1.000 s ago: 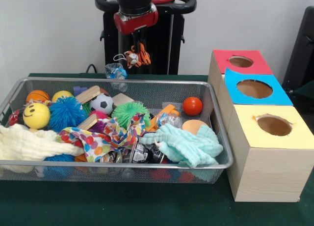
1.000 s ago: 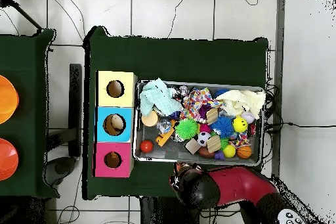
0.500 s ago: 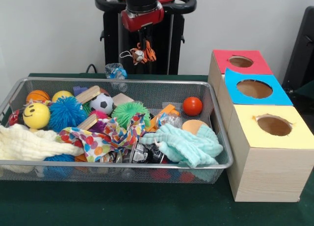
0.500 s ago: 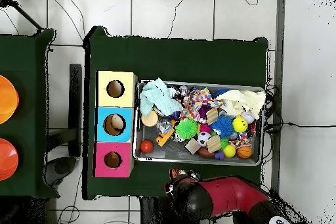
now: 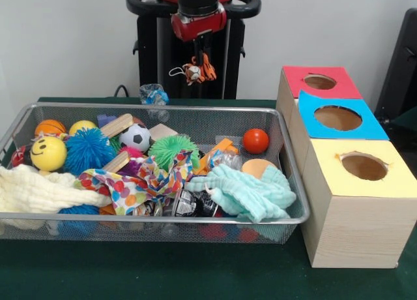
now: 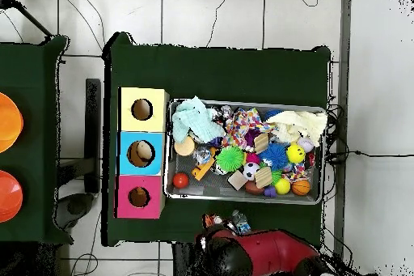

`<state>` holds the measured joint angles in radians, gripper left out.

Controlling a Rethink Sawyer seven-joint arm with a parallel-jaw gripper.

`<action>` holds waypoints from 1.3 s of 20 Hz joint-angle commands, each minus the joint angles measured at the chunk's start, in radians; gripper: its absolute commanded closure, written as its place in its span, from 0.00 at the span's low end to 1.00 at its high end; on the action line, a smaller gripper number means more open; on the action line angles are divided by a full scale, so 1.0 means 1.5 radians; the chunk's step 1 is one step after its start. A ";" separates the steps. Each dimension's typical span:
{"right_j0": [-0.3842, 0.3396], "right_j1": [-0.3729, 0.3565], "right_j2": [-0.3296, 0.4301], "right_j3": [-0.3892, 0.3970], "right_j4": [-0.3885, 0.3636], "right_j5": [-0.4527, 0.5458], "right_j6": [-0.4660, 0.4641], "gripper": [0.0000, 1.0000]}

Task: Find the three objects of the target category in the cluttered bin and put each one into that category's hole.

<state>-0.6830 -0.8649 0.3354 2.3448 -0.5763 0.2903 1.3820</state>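
A small orange tiger toy (image 5: 195,70) is held pinched in the end effector (image 5: 197,57) at top centre, above the wire bin (image 5: 287,176).

Wire-mesh metal bin (image 5: 291,182); pale wood boxes (image 5: 348,228) (matt coloured tops); fluffy mint cloth (image 5: 251,192).

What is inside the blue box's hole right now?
Overhead, a pale rounded object shows inside the blue box hole; what it is cannot be told. From the front, only brown interior shows, and anything deeper is hidden.
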 commanded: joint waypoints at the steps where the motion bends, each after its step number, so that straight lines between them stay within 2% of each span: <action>1: 0.069 0.017 -0.094 0.040 -0.013 -0.117 0.186 1.00; 3: 0.109 -0.009 -0.122 0.078 0.007 -0.146 0.210 1.00; 7: 0.183 -0.020 -0.172 0.136 0.047 -0.208 0.250 1.00; 14: 0.253 -0.029 -0.197 0.199 0.109 -0.267 0.287 1.00; 15: 0.275 -0.008 -0.203 0.211 0.121 -0.300 0.305 1.00; 19: 0.325 0.012 -0.220 0.222 0.144 -0.343 0.333 1.00; 26: 0.351 0.070 -0.246 0.207 0.137 -0.393 0.348 1.00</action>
<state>-0.1608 -0.8610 -0.0104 2.6358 -0.4078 -0.2505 1.6543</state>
